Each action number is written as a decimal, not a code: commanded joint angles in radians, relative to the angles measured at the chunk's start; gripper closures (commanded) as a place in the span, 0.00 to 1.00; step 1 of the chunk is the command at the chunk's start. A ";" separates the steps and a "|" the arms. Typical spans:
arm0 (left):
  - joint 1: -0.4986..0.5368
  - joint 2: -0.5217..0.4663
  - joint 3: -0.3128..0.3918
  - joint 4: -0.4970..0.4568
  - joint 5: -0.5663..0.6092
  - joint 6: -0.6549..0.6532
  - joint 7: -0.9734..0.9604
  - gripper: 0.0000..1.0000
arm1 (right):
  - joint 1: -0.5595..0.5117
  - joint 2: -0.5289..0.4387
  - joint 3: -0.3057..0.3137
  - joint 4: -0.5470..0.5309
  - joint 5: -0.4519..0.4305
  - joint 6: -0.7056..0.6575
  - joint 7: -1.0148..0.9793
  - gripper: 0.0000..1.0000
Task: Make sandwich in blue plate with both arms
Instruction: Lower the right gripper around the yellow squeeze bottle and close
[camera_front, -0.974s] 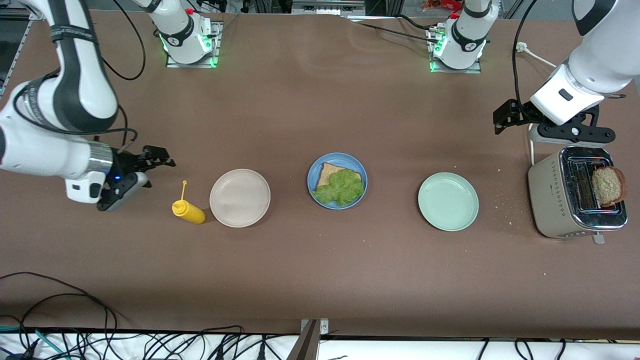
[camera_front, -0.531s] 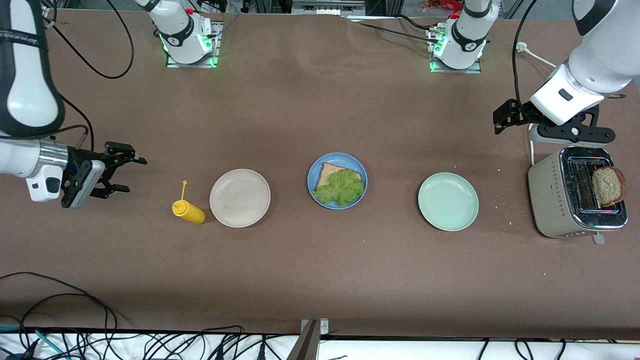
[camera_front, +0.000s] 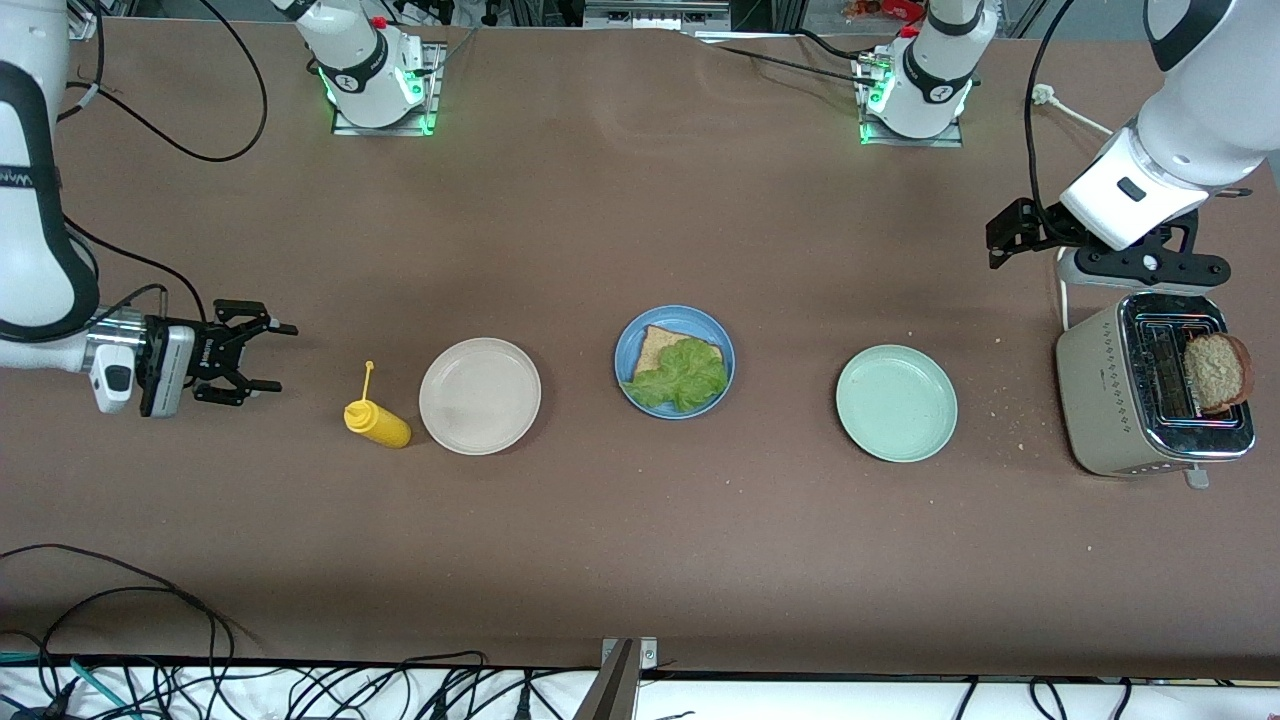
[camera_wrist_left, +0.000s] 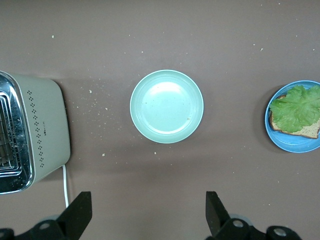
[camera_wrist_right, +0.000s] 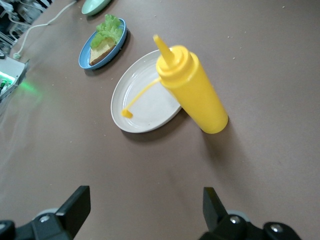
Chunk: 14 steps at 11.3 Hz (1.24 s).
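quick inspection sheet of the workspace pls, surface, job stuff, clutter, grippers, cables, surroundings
surface: brown table, crumbs near the toaster
job's things: blue plate holds one bread slice under lettuce; second slice sits in the toaster
clutter: mustard bottle, beige plate, green plate
grippers: right gripper open, beside the mustard bottle; left gripper open, above the table beside the toaster
cables: loose bundle along the table's near edge
surroundings: two more robot arms at the table's far edge, equipment behind

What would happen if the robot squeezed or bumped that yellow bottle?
The yellow bottle stands upright beside the beige plate. It is tall for its narrow base, so a bump near its cap would probably tip it. Being round, it might then roll. It looks like soft plastic, so the open right gripper would likely dent it and could squirt sauce.
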 joint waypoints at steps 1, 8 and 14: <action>-0.001 -0.007 0.001 0.002 -0.024 -0.004 -0.003 0.00 | -0.026 0.091 0.015 0.016 0.120 -0.021 -0.174 0.00; -0.001 -0.007 -0.002 0.002 -0.023 -0.012 -0.003 0.00 | -0.020 0.225 0.030 0.079 0.261 -0.013 -0.391 0.00; -0.001 -0.007 -0.004 0.002 -0.021 -0.012 -0.003 0.00 | 0.003 0.323 0.041 0.189 0.329 0.000 -0.507 0.00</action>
